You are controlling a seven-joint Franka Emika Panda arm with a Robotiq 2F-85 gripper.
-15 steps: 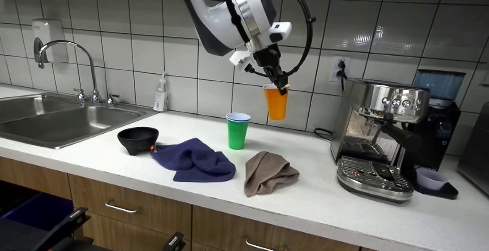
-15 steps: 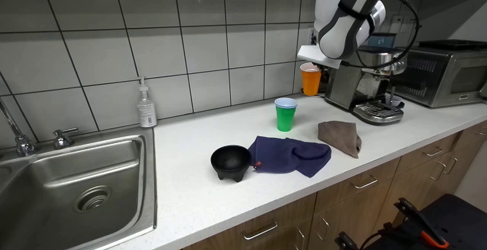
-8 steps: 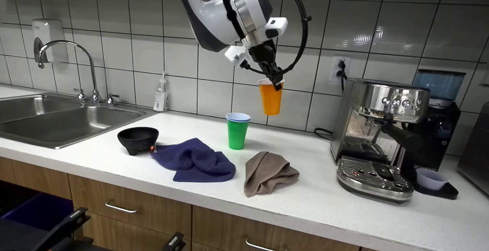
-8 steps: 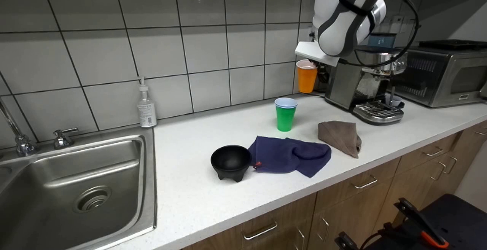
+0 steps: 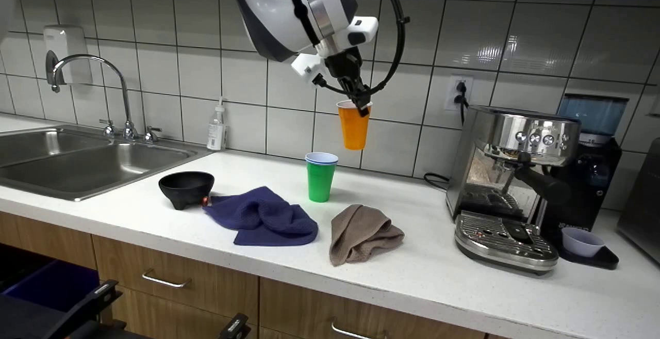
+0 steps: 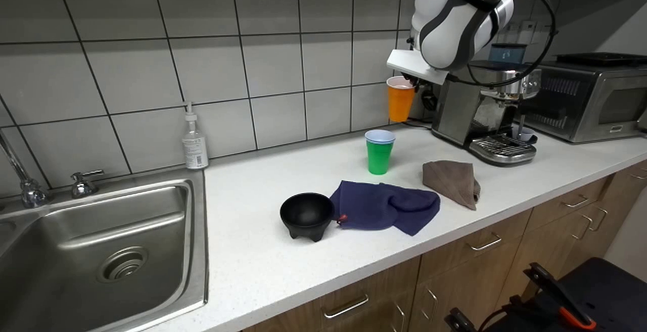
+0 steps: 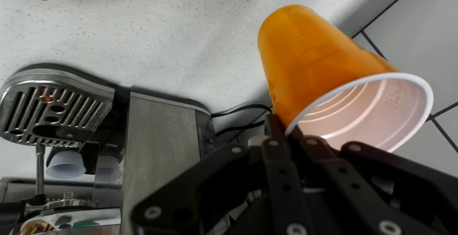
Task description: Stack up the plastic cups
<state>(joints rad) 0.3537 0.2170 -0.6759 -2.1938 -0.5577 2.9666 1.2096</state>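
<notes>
My gripper [image 7: 288,127] is shut on the rim of the orange cup [image 7: 307,56], one finger outside the wall and one inside. In both exterior views this cup [image 5: 353,131] hangs in the air, mouth up and close to upright. Below it and to its left in those views, the green cup [image 5: 320,181] stands upright on the counter. The blue cup [image 6: 380,136] sits inside the green one, with little more than its rim and inner wall showing. Neither of these two cups appears in the wrist view.
A brown cloth [image 5: 364,236] and a dark blue cloth [image 5: 265,218] lie in front of the green cup. To the left of them are a black bowl [image 6: 307,216] and the sink [image 6: 197,251]. The espresso machine [image 5: 510,184] stands to the right, and a tiled wall [image 5: 289,86] runs behind.
Arm and orange cup have moved left and a little upward in both exterior views, nearer to above the green and blue cups. Those two have stayed put, and the grip is unchanged.
</notes>
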